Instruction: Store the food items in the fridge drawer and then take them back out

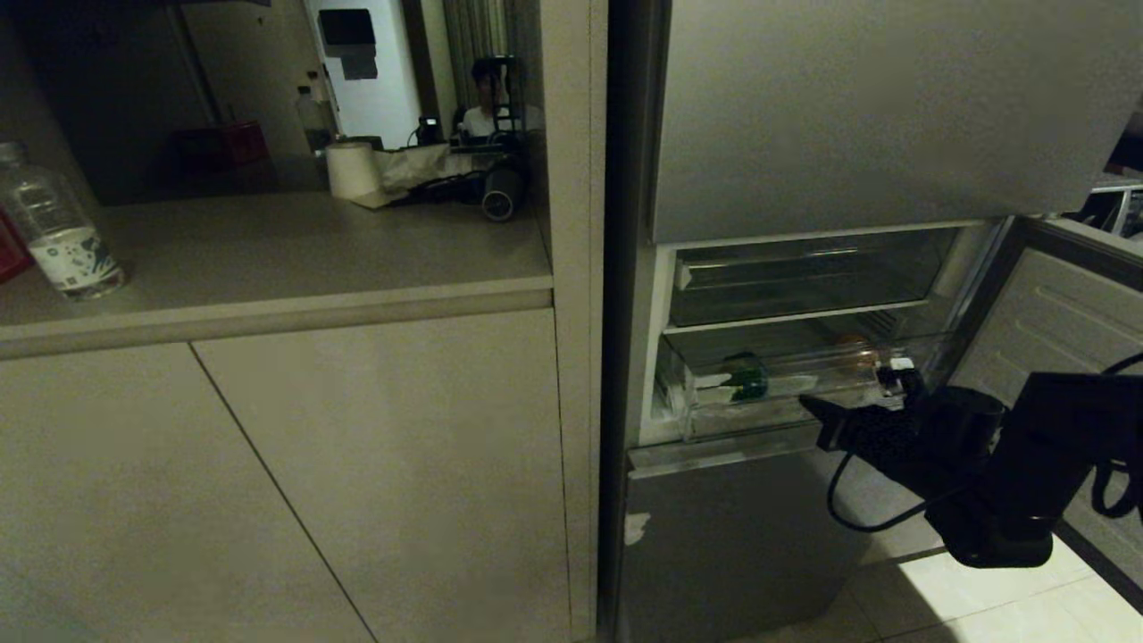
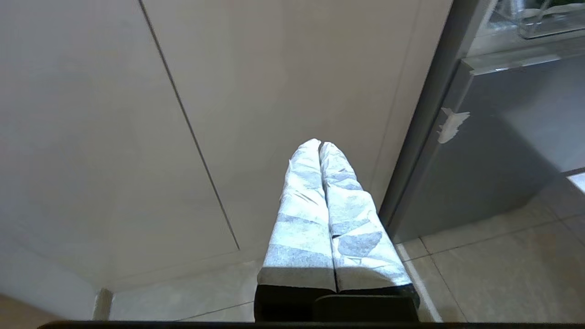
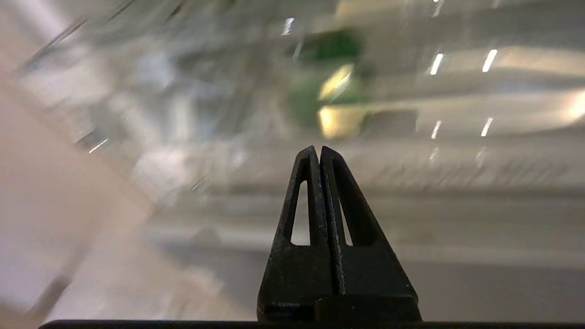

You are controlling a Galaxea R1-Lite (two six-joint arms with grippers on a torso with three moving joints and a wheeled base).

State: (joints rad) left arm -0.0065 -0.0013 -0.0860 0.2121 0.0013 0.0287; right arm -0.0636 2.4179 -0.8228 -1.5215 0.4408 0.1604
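Head view: fridge drawer (image 1: 777, 393) holds green item (image 1: 746, 379); right fingers (image 1: 817, 413) pressed together.

Fridge drawer (image 1: 777, 393): clear plastic pull-out tray in the open middle compartment of the fridge, below a clear shelf and above the grey lower door panel. Whitish tape scraps on its front left corner. Inside: a green item (image 1: 744, 377) toward the left, detail unclear, and a small round orange-brown ball (image 1: 855, 350) toward the right rear. The two lie well apart.
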